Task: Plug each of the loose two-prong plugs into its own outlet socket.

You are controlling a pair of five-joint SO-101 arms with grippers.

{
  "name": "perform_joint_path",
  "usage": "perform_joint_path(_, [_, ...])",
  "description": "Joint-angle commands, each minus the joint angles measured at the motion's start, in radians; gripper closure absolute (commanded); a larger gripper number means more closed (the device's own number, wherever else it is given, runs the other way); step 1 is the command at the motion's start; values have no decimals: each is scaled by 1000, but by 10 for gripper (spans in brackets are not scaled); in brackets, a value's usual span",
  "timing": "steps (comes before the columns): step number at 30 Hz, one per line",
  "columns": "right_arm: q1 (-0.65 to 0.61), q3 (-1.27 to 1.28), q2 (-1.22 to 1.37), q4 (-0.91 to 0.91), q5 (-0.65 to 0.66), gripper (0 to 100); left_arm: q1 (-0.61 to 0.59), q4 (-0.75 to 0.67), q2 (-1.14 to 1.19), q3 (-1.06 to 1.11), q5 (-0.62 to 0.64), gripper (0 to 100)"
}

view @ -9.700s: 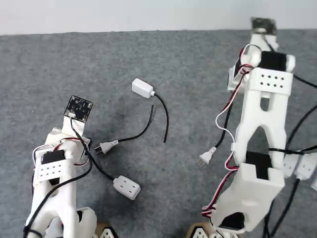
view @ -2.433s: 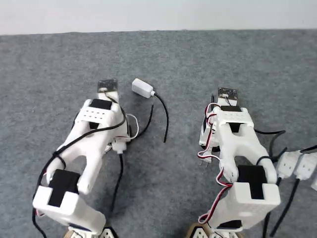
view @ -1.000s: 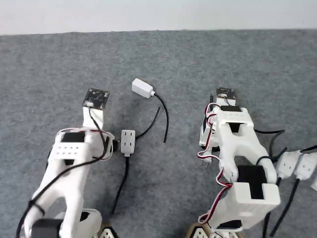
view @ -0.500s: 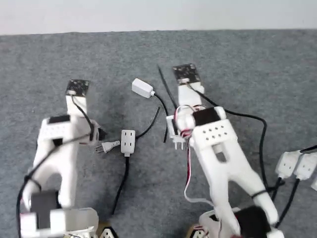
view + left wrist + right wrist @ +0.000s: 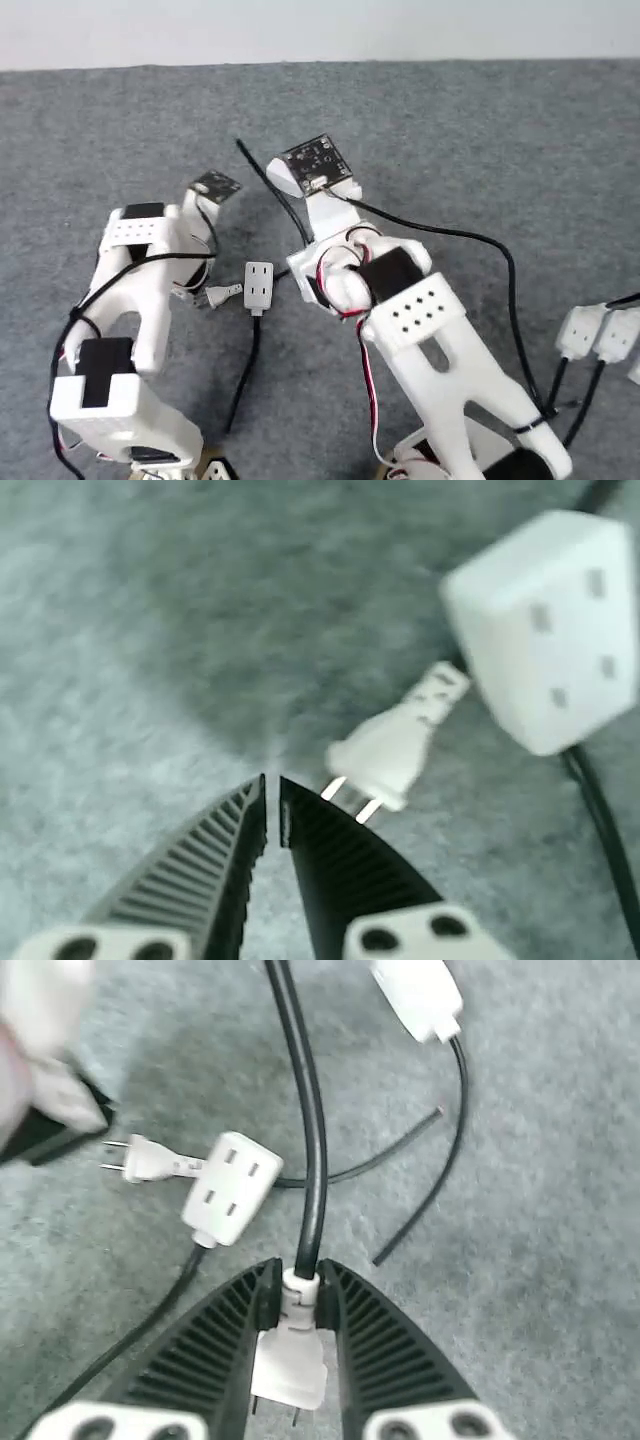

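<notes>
**Right arm has a plug in hand; left arm idle at the loose one**

Left gripper (image 5: 272, 785): fingers together with a hairline gap between them, nothing held. The tips sit low over the grey mat (image 5: 100, 120), just beside the prongs of the loose plug (image 5: 385, 765) but not touching them.

The loose plug lies flat on the mat. Its prongs face the left gripper and its tail end faces the white outlet block (image 5: 550, 630), just beside that block's side. From the high view, plug (image 5: 218, 293) and block (image 5: 258, 285) lie in line between the two arms. The block is face up with its slots showing and nothing plugged in. A black lead runs from its near end toward the arm bases.

Right gripper (image 5: 298, 1275): fingers clamped on the neck of the held plug (image 5: 290, 1365). The plug's white body and two prongs point back toward the wrist. Its black cord (image 5: 305, 1110) runs straight out past the fingertips. This gripper hangs above the mat, near the white outlet block and apart from it.

A second outlet block (image 5: 420, 995) lies farther out on the mat, with a thin black lead (image 5: 455, 1110) curling off it. Its sockets can't be made out.

A cluster of white adapters (image 5: 590, 335) sits at the right edge of the mat, well apart from both grippers.
</notes>
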Motion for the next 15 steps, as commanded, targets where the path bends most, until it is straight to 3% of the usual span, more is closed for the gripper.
perform_joint_path(1, [-53,11,-45,-51,-9,991,23,35,-25,1,-83,987])
perform_joint_path(15, [-85,35,35,-108,-60,991,129,-206,-559,530,-203,987])
